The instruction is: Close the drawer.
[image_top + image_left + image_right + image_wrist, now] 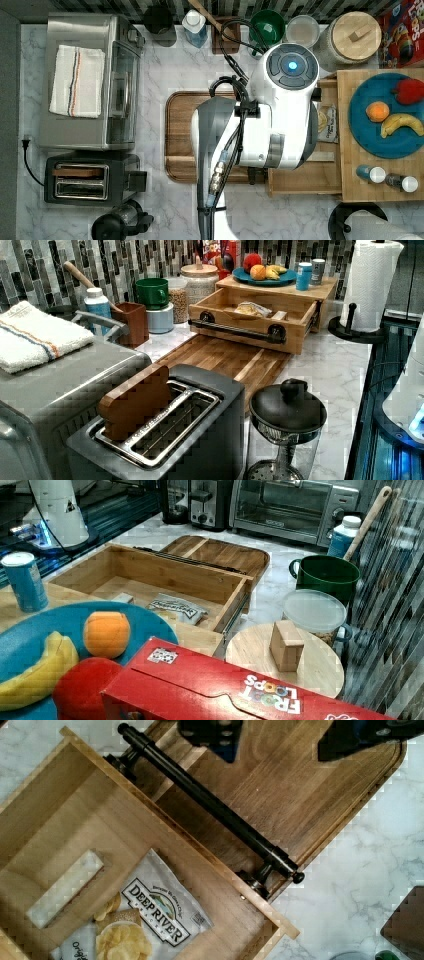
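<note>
The light-wood drawer [250, 315] stands pulled out from under the light-wood top, its front over the dark tray [220, 360]. Its black bar handle [210, 805] runs along the front, also in the left view [235, 331]. Inside lie a chip bag [145, 920] and a small white bar [65, 887]. In the wrist view my gripper [282, 735] is open, nothing between its fingers [207, 731]. It hovers above the tray, just past the handle on the outer side. In the top view my arm [260, 125] covers most of the drawer [300, 181]; the right view shows the drawer's inside [150, 580].
A blue plate [385, 135] with fruit and two small bottles [371, 173] sit on the top above the drawer. Toaster [87, 179], toaster oven [87, 80] and French press stand at the top view's left. Jars, a green mug [267, 26] and a cereal box line the back.
</note>
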`<state>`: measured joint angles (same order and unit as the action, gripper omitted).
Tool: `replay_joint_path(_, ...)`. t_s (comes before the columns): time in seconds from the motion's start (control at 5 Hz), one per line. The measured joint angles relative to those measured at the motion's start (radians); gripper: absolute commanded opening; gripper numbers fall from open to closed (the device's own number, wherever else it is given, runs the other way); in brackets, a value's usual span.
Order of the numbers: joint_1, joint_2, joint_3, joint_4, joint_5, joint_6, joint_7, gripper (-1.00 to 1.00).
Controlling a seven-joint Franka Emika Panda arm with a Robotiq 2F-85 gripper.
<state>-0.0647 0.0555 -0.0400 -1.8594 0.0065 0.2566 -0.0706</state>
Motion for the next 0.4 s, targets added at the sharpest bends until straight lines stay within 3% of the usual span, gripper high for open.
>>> replay_joint_path(0.4,-0.001,0.000,-0.003,-0.004,0.000,0.015,0.000,-1.00)
